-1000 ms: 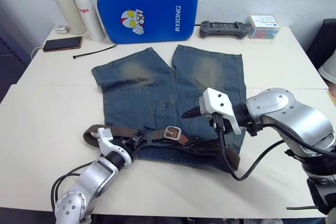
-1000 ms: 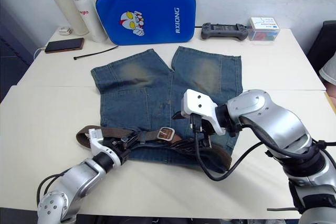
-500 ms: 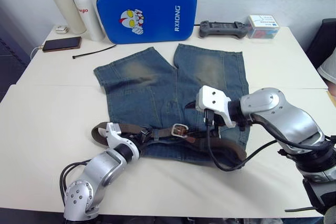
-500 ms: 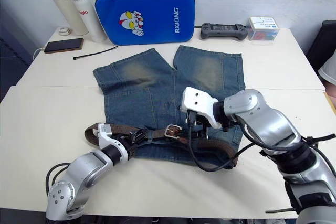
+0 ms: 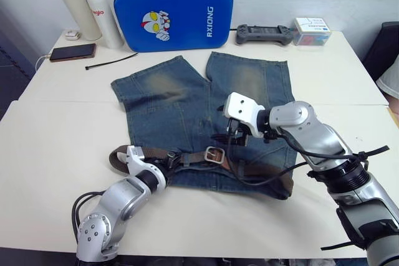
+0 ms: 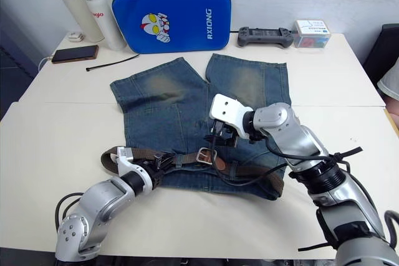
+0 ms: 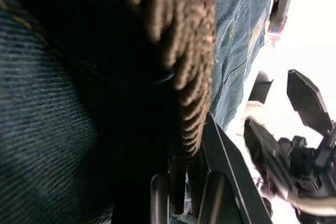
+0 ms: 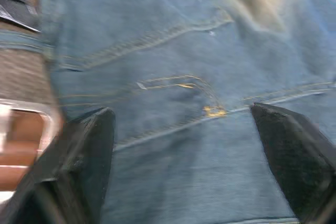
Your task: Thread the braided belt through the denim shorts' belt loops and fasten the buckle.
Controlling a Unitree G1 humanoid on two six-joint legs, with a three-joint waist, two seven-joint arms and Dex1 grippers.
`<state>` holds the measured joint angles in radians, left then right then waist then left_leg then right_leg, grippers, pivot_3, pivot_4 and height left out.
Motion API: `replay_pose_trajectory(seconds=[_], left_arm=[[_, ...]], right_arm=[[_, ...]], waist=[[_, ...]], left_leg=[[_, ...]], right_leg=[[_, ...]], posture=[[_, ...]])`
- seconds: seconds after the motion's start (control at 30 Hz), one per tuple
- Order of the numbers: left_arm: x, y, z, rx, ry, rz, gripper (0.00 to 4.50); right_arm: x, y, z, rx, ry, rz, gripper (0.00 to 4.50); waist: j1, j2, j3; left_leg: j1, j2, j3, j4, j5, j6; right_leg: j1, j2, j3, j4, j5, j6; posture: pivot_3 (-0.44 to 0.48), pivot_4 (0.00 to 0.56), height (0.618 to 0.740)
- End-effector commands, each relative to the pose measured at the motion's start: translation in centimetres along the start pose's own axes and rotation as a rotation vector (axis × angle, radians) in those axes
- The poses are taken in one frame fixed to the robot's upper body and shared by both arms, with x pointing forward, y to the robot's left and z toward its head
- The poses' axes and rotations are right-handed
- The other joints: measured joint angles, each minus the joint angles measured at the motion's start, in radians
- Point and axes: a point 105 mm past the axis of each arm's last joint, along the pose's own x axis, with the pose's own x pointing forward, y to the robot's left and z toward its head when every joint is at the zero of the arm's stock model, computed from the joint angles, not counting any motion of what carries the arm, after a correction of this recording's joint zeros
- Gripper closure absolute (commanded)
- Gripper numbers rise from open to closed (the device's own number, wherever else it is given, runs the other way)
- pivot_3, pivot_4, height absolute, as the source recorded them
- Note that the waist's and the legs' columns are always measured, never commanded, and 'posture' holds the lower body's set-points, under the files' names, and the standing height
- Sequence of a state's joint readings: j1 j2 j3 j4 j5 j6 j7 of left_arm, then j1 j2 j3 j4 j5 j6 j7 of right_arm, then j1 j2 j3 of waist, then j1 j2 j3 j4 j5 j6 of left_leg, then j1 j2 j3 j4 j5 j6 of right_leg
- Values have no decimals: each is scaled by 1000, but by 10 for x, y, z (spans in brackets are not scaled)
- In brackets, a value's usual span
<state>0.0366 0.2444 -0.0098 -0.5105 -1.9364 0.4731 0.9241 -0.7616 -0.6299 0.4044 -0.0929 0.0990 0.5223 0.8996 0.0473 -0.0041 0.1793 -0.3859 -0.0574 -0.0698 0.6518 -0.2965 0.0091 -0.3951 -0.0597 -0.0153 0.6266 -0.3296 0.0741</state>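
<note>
The denim shorts (image 5: 168, 98) lie flat in the middle of the table, waistband towards me. The braided belt (image 5: 190, 156) runs along the waistband, with a loose loop at its left end, and the silver buckle (image 5: 215, 154) rests on it near the middle. My left gripper (image 5: 167, 161) is shut on the belt just left of the buckle; the left wrist view shows the braid (image 7: 191, 77) between its fingers. My right gripper (image 5: 225, 136) hovers open over the denim just beyond the buckle (image 8: 23, 129). I can make out a denim belt loop over the belt between the left gripper and the buckle.
A blue hard case (image 5: 174, 10) stands at the back, with two bottles (image 5: 90, 10) to its left. A phone (image 5: 73, 52) and a black cable tie (image 5: 112, 61) lie at the back left. A game controller (image 5: 265, 34) and a small box (image 5: 313, 31) sit at the back right.
My right gripper has moved forward and a little left over the shorts to a spot just beyond the buckle. The left gripper pushed slightly right and forward, sliding the belt and buckle that way, then held still.
</note>
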Motion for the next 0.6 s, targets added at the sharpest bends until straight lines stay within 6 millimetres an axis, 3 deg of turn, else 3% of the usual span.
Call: replay_pose_trajectory(seconds=[0.03,0.17,0.23,0.6], left_arm=[[-3,-9,-7,23,27,-48,4500],[-3,-7,-7,28,27,-44,4500],[-3,-6,-7,31,29,-42,4500],[-1,-7,-8,28,28,-44,4500]], right_arm=[[5,5,5,-49,-28,33,1796],[6,23,2,-14,-44,150,3728],[1,32,3,10,-60,216,4310],[-10,57,-4,26,-36,402,4310]], waist=[[-2,0,0],[0,0,0],[0,0,0],[0,0,0]], left_leg=[[0,0,0,0,0,0],[0,0,0,0,0,0],[0,0,0,0,0,0],[0,0,0,0,0,0]], right_leg=[[0,0,0,0,0,0],[0,0,0,0,0,0],[0,0,0,0,0,0],[0,0,0,0,0,0]], posture=[[0,150,740],[0,150,740],[0,150,740],[0,150,740]])
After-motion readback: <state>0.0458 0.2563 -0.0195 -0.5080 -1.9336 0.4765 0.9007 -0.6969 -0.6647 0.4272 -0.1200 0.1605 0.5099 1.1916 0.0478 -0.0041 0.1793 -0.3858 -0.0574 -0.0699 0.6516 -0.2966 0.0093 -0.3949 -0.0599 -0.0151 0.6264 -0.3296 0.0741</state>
